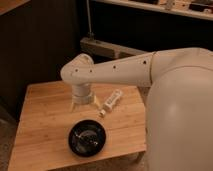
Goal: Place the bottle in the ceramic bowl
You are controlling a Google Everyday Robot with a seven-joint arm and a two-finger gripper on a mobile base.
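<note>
The small cream bottle lies on its side on the wooden table, cap end toward the front left. The glossy black ceramic bowl sits near the table's front edge and holds nothing. My gripper hangs from the white arm and points down at the table. It is above and left of the bottle and behind the bowl. Its fingers stand apart and hold nothing. The right fingertip is much higher than the bottle's cap end.
My large white arm and body fill the right side and hide the table's right edge. A dark wall and a shelf unit stand behind the table. Bare wood shows on the table's left half.
</note>
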